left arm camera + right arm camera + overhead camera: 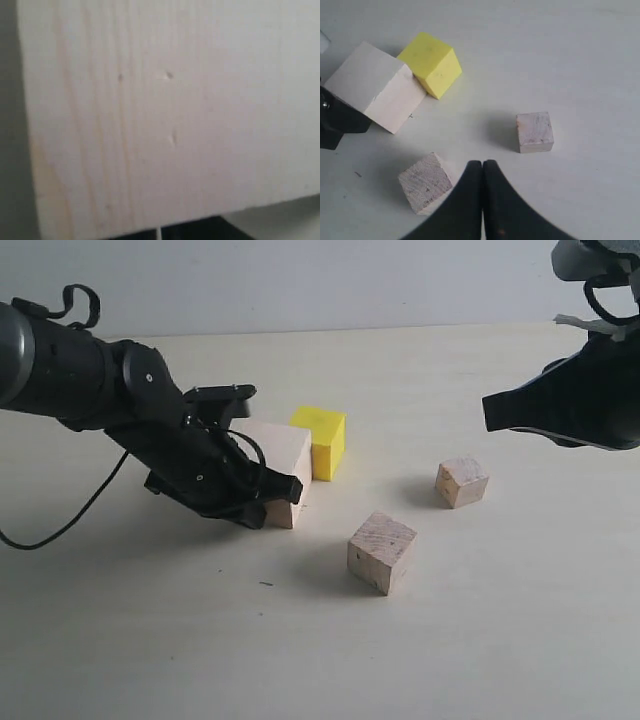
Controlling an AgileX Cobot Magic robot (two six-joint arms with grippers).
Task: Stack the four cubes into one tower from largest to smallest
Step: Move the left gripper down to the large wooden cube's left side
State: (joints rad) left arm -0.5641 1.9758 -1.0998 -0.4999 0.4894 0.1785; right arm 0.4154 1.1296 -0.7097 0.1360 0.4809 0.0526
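The large pale wood cube rests on the table, touching the yellow cube behind it. My left gripper reaches in from the left, fingers shut against the front of the large cube. One finger lies across its front face. The cube's wood face fills the left wrist view and hides the jaws. The medium cube and the small cube stand apart. My right gripper hangs shut and empty above the right side.
The pale tabletop stretches to the front and right of the cubes. A black cable trails from the left arm onto the table.
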